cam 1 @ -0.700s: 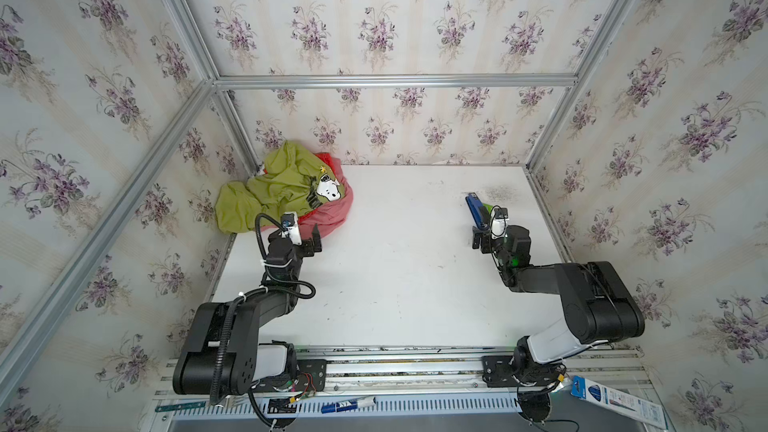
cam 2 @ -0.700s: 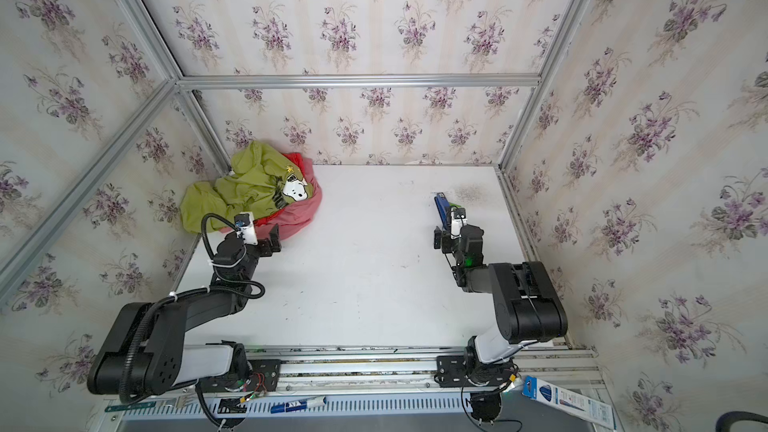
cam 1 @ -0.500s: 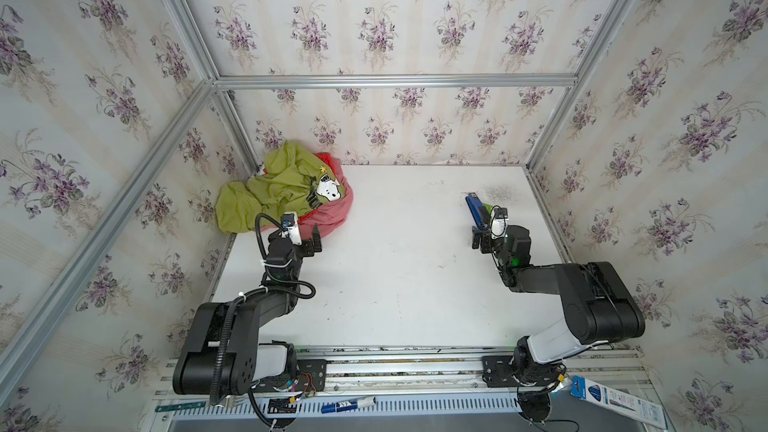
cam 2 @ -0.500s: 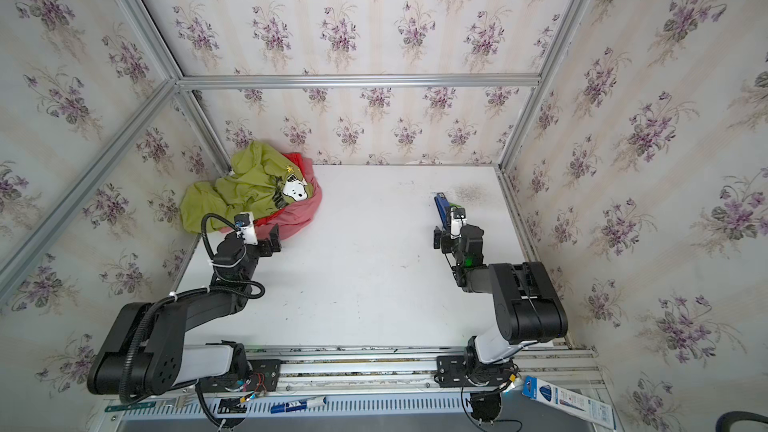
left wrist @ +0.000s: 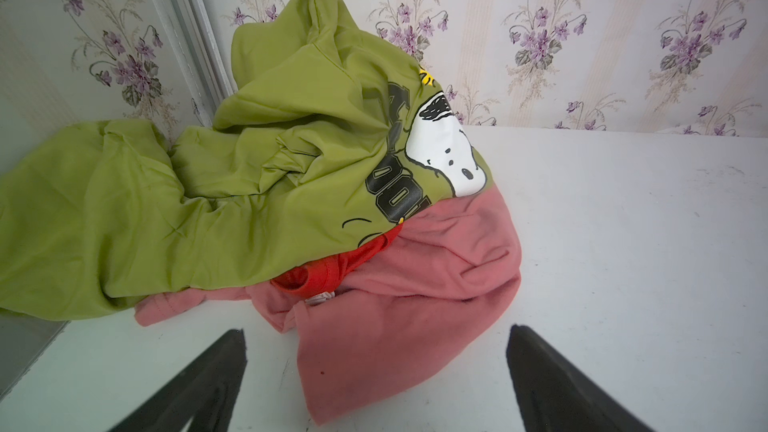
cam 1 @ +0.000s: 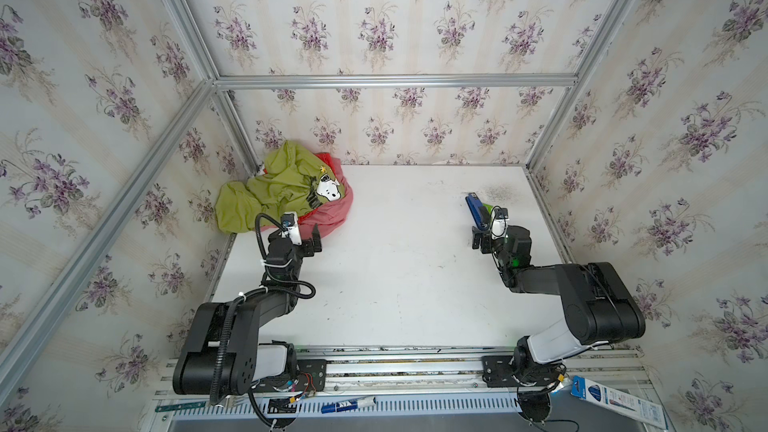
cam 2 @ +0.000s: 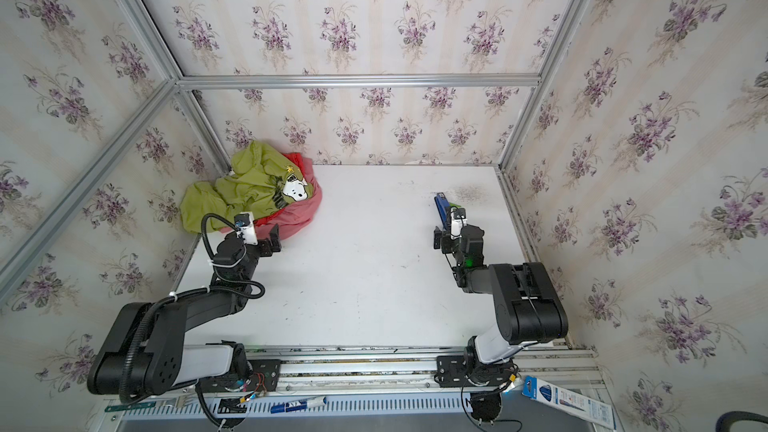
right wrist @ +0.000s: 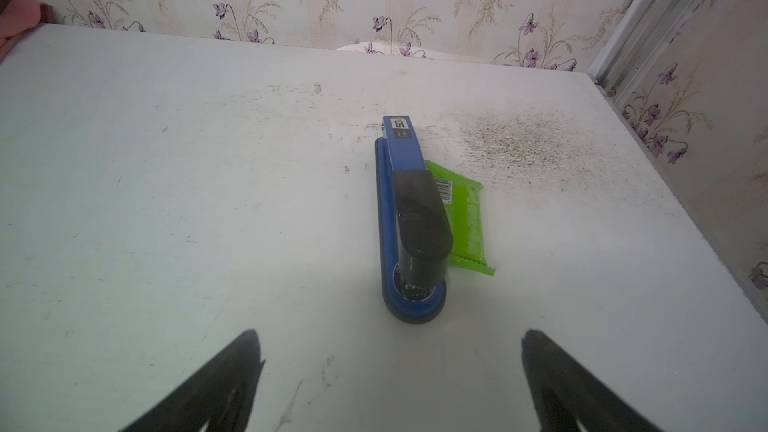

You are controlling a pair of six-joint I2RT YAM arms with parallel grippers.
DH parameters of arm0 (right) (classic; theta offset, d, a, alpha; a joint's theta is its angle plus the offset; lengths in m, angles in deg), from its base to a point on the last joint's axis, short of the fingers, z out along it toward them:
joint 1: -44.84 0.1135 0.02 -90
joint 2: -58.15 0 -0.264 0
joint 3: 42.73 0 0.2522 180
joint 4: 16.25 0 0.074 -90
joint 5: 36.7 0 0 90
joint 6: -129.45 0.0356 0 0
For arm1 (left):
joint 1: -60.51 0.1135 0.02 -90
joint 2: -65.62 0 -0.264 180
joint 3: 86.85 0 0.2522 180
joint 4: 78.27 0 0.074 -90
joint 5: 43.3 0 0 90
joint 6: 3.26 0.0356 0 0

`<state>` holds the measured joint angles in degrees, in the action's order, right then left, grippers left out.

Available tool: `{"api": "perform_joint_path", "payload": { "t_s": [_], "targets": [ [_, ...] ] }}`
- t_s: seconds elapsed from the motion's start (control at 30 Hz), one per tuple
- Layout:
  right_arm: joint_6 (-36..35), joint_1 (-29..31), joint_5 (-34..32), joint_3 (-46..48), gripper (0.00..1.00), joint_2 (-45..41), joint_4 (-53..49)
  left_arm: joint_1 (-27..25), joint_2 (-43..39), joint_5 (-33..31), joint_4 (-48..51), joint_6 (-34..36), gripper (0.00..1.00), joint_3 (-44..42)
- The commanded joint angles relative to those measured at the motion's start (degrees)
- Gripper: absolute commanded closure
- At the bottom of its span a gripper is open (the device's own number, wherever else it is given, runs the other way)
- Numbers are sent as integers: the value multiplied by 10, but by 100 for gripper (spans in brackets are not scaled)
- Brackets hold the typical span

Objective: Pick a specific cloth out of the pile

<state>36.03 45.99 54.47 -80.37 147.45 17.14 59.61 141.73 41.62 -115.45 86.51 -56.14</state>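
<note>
Near edge of the flat white counter [cam 1: 395, 276]: silver aluminium rail [cam 1: 395, 367] carrying the 2 black arm bases.

Left tool [left wrist: 376, 332]: low over the counter on the left side, black fingers spread wide, gripping nothing. It points at the pile [cam 1: 286, 193]. In the left wrist view the near hem of the plain soft salmon-pink cloth [left wrist: 415, 305] runs into the gap between the fingers. Can't tell if a finger touches the fabric.

Right tool [right wrist: 390, 333]: low over the counter on the right side, fingers also spread wide and empty. It sits just short of the rounded end of a blue-and-black desk stapler [right wrist: 409, 218], not touching it. The stapler lies flat near the right edge, long axis running away from the tool. A bright green plastic wrapper [right wrist: 469, 222] lies flat, partly tucked under the stapler's right side.

The pile is 3 garments heaped in the far-left corner, against both floral-papered walls [cam 1: 374, 35]. The salmon-pink cloth is at the bottom, spilling out on the side toward the counter's middle and toward the left tool. A small bright red cloth [left wrist: 328, 272] shows as a strip just above it. A crumpled olive-green shirt with a white cartoon dog print [left wrist: 187, 201] lies on top of both, one part draped over the counter's left edge.
</note>
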Motion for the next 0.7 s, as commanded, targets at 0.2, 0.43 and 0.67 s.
{"api": "perform_joint_path", "payload": {
  "t_s": [0.2, 0.43, 0.67],
  "targets": [
    [3, 0, 1, 6, 0, -5, 23, 0, -1, 0, -11, 3, 0, 1],
    [3, 0, 1, 10, 0, -7, 29, -2, -4, -4, -15, 5, 0, -3],
    [3, -1, 1, 11, 0, -8, 31, -2, -5, -4, -18, 5, 0, -5]
  ]
}}
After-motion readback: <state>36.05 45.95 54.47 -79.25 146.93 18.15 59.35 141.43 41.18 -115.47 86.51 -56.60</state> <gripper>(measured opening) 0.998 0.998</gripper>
